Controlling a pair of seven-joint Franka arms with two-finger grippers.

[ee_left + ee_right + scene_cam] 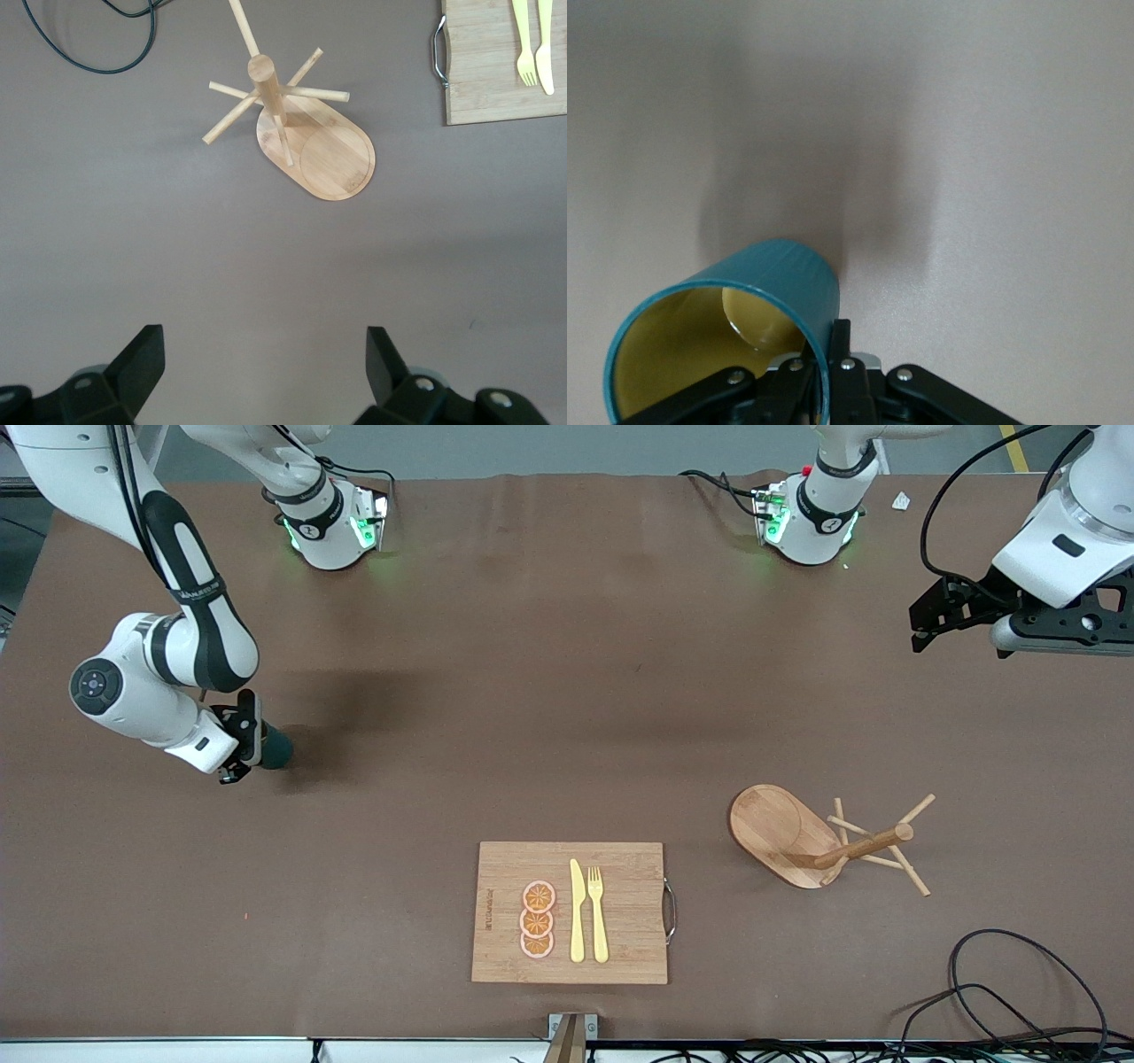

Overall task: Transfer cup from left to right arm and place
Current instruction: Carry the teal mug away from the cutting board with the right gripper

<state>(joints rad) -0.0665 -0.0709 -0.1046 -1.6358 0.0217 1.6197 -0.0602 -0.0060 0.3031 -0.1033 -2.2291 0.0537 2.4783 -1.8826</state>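
Note:
The cup (276, 749) is dark teal with a tan-yellow inside (682, 354), and it is at the right arm's end of the table. My right gripper (241, 746) is shut on the cup's rim wall, one finger inside and one finger (842, 341) outside. The cup is low at the table; whether it rests on the cloth I cannot tell. Its handle is hidden. My left gripper (930, 622) hangs open in the air over the left arm's end of the table, with nothing between its fingertips (146, 350), only bare brown cloth below them.
A wooden peg rack (828, 840) stands toward the left arm's end, near the front camera. Beside it, a cutting board (620, 948) carries orange slices (537, 919), a yellow knife (577, 912) and a fork (598, 912). Black cables (1019, 992) lie at the near corner.

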